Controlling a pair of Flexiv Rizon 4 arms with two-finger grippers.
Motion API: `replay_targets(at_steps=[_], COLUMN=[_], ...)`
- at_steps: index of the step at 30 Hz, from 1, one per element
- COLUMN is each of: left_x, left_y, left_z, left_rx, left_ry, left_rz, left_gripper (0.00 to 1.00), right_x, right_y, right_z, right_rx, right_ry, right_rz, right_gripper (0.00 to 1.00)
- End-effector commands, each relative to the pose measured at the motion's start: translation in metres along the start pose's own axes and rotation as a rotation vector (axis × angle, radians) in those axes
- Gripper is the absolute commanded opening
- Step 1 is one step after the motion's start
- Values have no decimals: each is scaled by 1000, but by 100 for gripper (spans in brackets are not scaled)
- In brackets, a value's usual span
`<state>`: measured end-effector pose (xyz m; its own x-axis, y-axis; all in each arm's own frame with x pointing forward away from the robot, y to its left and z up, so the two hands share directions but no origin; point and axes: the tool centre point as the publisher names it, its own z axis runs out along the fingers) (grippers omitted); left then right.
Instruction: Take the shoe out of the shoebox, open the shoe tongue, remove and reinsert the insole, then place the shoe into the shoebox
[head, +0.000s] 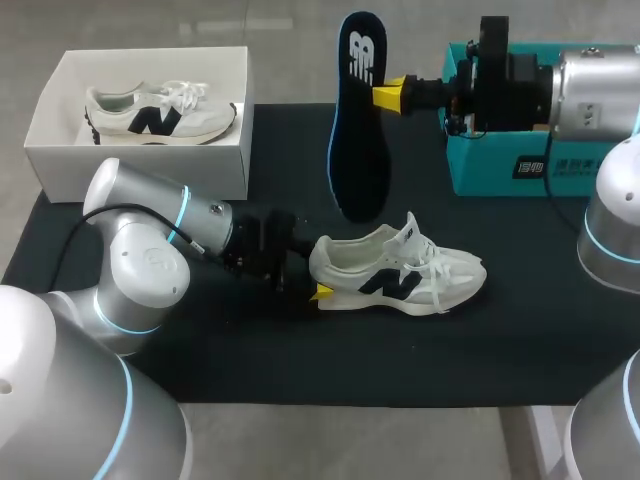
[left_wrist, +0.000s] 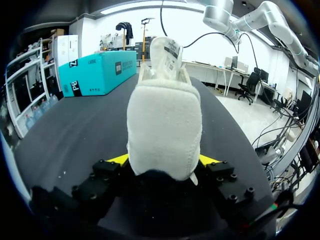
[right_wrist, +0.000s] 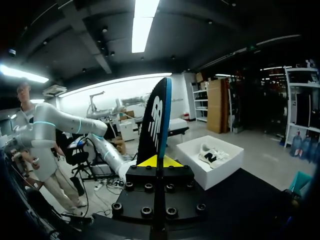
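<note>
A: Centre of the frame, the shoe (head: 400, 270) lies on its sole on the dark desk (head: 500, 340), toe pointing right and well outside the shoebox (head: 150, 165).

B: And the left end effector (head: 318, 291) is right at the heel. From the left wrist, the left end effector (left_wrist: 164, 160) has a yellow tip pressed against each side of the shoe (left_wrist: 165, 125). That's a firm pinch on the heel.

A: Upper middle now: the insole (head: 358, 120) hangs upright, dark side facing us, gripped by its right side edge by the right end effector (head: 390, 95).

B: The right wrist confirms it. The right end effector (right_wrist: 156, 161) is clamped tight, with the insole (right_wrist: 154, 125) edge-on between its fingers.

A: The insole's lower end looks clear of the desk, just behind the shoe, though this angle makes that hard to judge.

B: Upper left, the white shoebox holds a second shoe (head: 160, 112). Upper right, a teal box (head: 520, 170) sits under the right arm.
</note>
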<state>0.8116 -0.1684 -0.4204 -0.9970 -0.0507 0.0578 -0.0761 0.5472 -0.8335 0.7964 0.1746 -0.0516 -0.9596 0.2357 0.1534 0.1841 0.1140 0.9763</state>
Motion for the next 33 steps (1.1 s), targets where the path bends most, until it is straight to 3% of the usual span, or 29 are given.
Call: replay_targets(at_steps=[1, 10, 21, 25, 33], left_x=[1, 1, 1, 1, 1], left_y=[0, 0, 0, 0, 0], left_z=[0, 0, 0, 0, 0], left_rx=[-2, -2, -2, -2, -2], left_ry=[-1, -1, -1, -1, -1], left_rz=[0, 0, 0, 0, 0], left_gripper=[0, 0, 0, 0, 0], right_x=[12, 60, 110, 126, 161], right_y=[3, -1, 4, 0, -7], right_z=[1, -13, -34, -39, -48], right_rx=[67, 66, 133, 198, 172], right_ry=[25, 40, -32, -59, -149], right_rz=[34, 103, 154, 185, 211], right_gripper=[0, 0, 0, 0, 0])
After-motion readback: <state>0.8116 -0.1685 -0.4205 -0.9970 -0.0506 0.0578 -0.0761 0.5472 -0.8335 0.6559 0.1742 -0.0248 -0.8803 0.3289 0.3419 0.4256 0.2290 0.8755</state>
